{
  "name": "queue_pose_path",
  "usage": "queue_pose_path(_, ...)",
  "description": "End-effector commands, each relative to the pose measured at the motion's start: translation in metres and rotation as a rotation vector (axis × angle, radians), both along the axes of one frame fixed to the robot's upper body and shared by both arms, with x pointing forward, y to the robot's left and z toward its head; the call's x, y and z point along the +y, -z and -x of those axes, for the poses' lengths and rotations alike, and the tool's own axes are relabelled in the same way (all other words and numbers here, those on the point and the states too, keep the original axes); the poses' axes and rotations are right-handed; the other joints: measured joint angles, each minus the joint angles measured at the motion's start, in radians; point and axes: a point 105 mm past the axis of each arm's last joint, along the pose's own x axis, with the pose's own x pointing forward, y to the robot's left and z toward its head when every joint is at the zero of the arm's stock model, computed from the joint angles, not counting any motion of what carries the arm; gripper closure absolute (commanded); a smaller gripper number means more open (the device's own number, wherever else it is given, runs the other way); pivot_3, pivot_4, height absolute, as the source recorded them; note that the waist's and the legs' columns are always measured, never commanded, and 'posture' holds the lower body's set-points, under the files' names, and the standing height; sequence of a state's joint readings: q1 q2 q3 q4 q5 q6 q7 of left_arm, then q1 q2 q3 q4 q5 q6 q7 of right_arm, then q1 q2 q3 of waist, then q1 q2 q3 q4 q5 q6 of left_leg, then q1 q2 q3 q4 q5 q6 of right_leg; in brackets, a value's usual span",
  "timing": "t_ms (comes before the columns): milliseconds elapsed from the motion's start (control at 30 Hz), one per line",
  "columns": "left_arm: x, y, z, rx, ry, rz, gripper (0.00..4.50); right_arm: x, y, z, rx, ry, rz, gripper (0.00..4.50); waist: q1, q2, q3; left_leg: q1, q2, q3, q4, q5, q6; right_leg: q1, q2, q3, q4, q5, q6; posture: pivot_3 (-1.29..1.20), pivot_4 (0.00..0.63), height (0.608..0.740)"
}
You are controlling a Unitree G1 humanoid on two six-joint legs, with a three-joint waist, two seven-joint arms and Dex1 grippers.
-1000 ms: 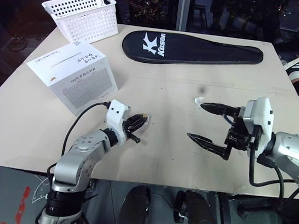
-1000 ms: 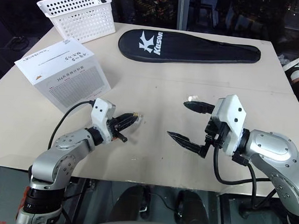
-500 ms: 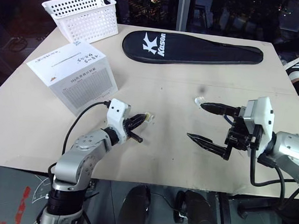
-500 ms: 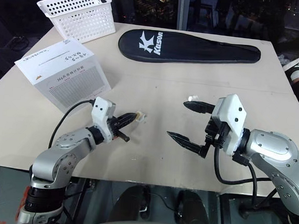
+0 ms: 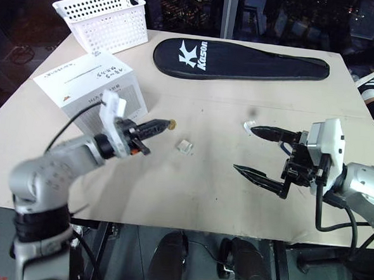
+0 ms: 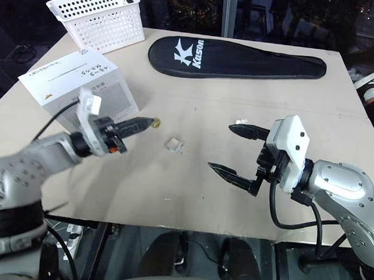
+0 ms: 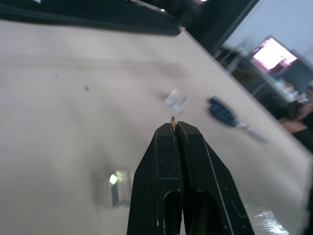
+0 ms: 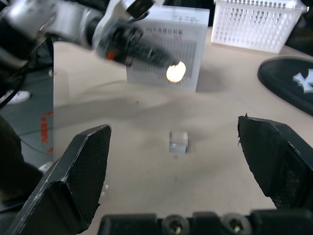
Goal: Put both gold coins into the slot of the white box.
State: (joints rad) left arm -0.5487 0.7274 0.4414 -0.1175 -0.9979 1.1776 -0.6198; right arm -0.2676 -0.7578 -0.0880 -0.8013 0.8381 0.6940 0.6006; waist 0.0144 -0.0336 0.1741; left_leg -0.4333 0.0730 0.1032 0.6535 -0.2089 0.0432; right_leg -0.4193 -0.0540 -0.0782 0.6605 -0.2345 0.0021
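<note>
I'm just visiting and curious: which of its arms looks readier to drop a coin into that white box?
The left. Its fingers are shut on a gold coin, lifted off the table beside the white box. The right fingers hang open and empty, farther away.

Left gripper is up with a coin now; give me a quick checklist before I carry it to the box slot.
1. Gold coin pinched at the tips of the left gripper: ok.
2. Coin out of its clear case, which lies on the table: ok.
3. Slot on top of the white box uncovered: ok.
4. Coin edge lined up with the slot: not ok, the coin is beside the box.
5. Right gripper open and apart from the path: ok.
6. Second coin, in the small case near the right gripper: none seen.
</note>
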Motion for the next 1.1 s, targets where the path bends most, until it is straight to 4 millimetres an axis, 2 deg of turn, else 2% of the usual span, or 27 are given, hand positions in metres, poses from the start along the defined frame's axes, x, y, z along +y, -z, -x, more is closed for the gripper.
queue_pose_path(33, 0.024, -0.048, -0.003, -0.096, -0.021, 0.022, 4.48, 0.002, -0.010, 0.001, -0.041, -0.018, -0.030, 0.00, -0.002, 0.000, 0.000, 0.000, 0.000, 0.000, 0.000, 0.000, 0.000, 0.000, 0.000, 0.000, 0.000, 0.000, 0.000, 0.00, 0.150, 0.740)
queue_pose_path(200, 0.070, -0.101, -0.026, -0.210, -0.155, -0.047, 4.48, 0.004, -0.018, -0.002, -0.057, -0.041, -0.059, 0.00, -0.001, 0.000, 0.000, 0.000, -0.001, 0.002, -0.002, 0.000, 0.000, 0.000, -0.001, 0.001, -0.001, 0.002, 0.003, 0.00, 0.150, 0.740)
queue_pose_path(267, 0.087, -0.113, -0.031, -0.243, -0.182, -0.115, 4.48, 0.005, -0.023, -0.002, -0.065, -0.052, -0.079, 0.00, -0.001, 0.000, 0.000, -0.001, -0.001, 0.002, -0.002, 0.000, 0.000, -0.001, 0.000, -0.001, -0.001, 0.002, 0.003, 0.00, 0.150, 0.740)
queue_pose_path(400, 0.117, -0.124, -0.036, -0.273, -0.239, -0.254, 4.48, 0.006, -0.032, 0.001, -0.090, -0.077, -0.110, 0.00, -0.001, 0.000, 0.001, -0.002, -0.002, 0.003, -0.003, 0.000, 0.000, -0.002, 0.000, 0.000, -0.003, 0.002, 0.002, 0.00, 0.150, 0.740)
queue_pose_path(567, 0.136, -0.107, -0.041, -0.225, -0.263, -0.425, 4.48, 0.007, -0.047, 0.007, -0.131, -0.101, -0.158, 0.00, -0.002, 0.000, 0.000, -0.006, -0.001, 0.003, -0.003, 0.000, 0.000, -0.006, 0.000, 0.000, -0.003, 0.001, 0.002, 0.00, 0.150, 0.740)
queue_pose_path(700, 0.144, -0.089, -0.041, -0.174, -0.252, -0.507, 4.48, 0.006, -0.054, 0.009, -0.153, -0.101, -0.171, 0.00, -0.002, 0.000, 0.000, -0.019, 0.000, 0.002, 0.001, 0.000, 0.000, -0.018, 0.000, 0.000, 0.001, 0.002, 0.003, 0.00, 0.150, 0.740)
queue_pose_path(800, 0.147, -0.084, -0.041, -0.160, -0.250, -0.530, 4.48, 0.006, -0.057, 0.010, -0.159, -0.101, -0.172, 0.00, -0.002, 0.000, 0.000, -0.020, -0.001, 0.003, 0.002, 0.000, 0.000, -0.019, 0.000, 0.000, 0.001, 0.003, 0.002, 0.00, 0.150, 0.740)
queue_pose_path(933, 0.151, -0.064, -0.035, -0.105, -0.200, -0.597, 4.48, 0.007, -0.057, 0.011, -0.164, -0.103, -0.171, 0.00, -0.002, 0.000, 0.000, -0.020, -0.001, 0.003, 0.002, 0.000, 0.000, -0.019, 0.000, 0.000, 0.001, 0.002, 0.003, 0.00, 0.150, 0.740)
queue_pose_path(1100, 0.155, -0.062, -0.034, -0.103, -0.209, -0.615, 4.48, 0.005, -0.056, 0.010, -0.161, -0.103, -0.164, 0.00, -0.003, -0.001, 0.000, -0.020, -0.001, 0.003, 0.003, 0.000, 0.000, -0.019, 0.000, 0.000, 0.002, 0.002, 0.003, 0.00, 0.150, 0.740)
